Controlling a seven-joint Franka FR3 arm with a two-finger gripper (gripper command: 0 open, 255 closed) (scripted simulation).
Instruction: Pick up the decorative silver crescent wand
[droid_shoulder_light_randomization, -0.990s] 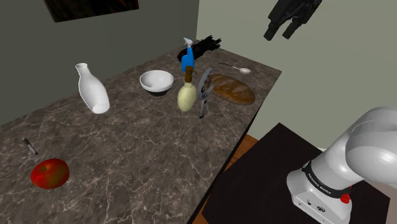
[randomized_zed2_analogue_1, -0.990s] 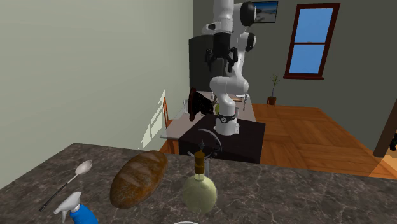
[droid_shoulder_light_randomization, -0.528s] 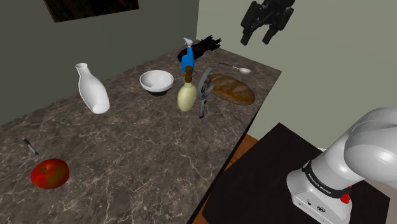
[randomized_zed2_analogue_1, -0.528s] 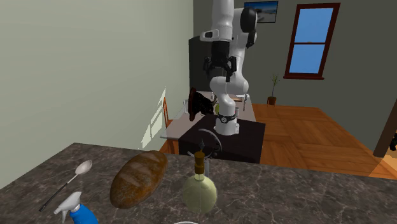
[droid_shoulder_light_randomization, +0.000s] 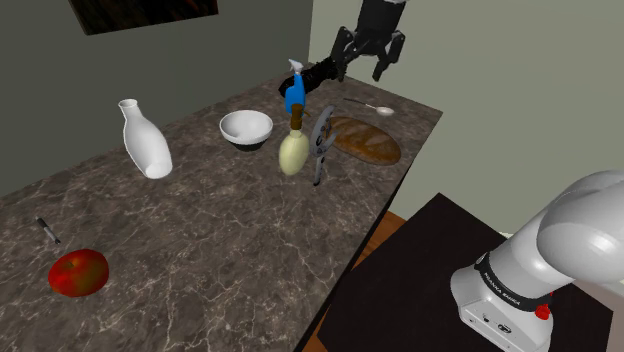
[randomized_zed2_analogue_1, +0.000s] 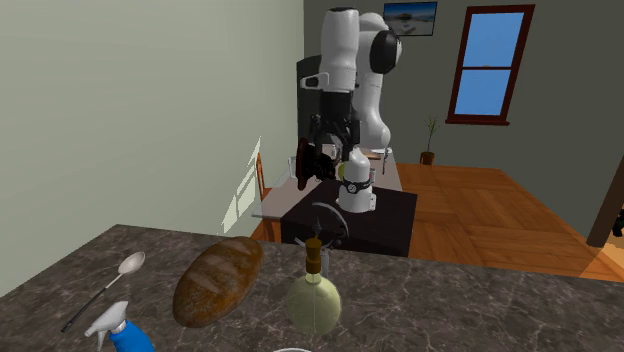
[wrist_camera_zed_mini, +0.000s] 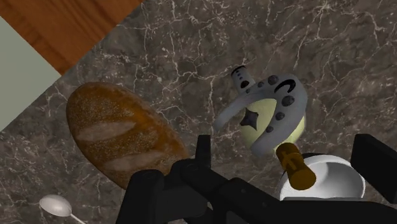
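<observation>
End effector (droid_shoulder_light_randomization: 362, 66) is held released, well above the desk (droid_shoulder_light_randomization: 220, 235). The crescent wand (wrist_camera_zed_mini: 275, 109) is judged light, stiff, slippery, best taken by its slim shaft.

Veined marble counter (wrist_camera_zed_mini: 331, 38), matt grey metallic crescent wand (wrist_camera_zed_mini: 287, 102), rough crusty loaf (wrist_camera_zed_mini: 121, 137), smooth white bowl (wrist_camera_zed_mini: 331, 181)

The light over my marble counter (droid_shoulder_light_randomization: 230, 240) is dim and even in the shoulder view, with only faint shading beneath things; the white vase (droid_shoulder_light_randomization: 147, 150) carries a soft sheen on its side. In the second exterior view the window (randomized_zed2_analogue_1: 483, 65) glows bright blue and the wood floor (randomized_zed2_analogue_1: 500, 210) looks warm. Along my wrist view, my fingers (wrist_camera_zed_mini: 375, 168) read as flat black
</observation>
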